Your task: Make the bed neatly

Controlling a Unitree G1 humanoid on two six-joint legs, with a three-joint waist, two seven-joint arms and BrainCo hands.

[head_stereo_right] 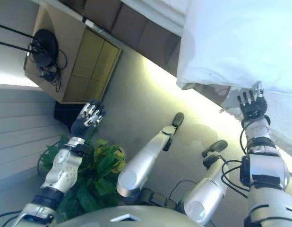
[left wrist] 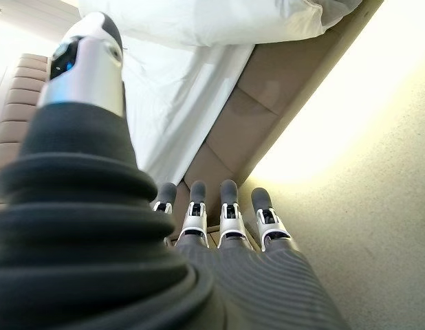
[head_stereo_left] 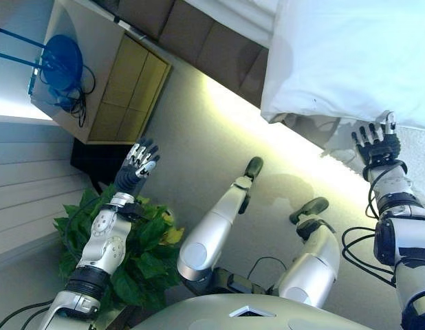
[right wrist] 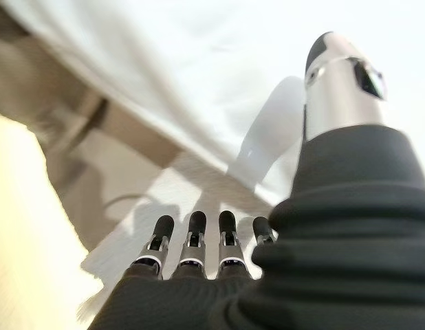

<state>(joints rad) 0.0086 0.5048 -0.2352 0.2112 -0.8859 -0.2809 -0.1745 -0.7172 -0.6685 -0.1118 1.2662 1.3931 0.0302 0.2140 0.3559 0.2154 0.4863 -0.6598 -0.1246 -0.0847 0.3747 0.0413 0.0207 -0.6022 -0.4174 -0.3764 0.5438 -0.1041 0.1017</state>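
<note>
Carpeted floor — white duvet overhanging

The white duvet runs past the frame edges, hiding the bed's top.

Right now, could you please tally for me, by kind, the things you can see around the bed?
White duvet: 1
Bed frame: 1
Wooden nightstand: 1
Green potted plant: 1
Robot hands, left hand and right hand, both open and holding nothing: 2
Total: 6
</note>
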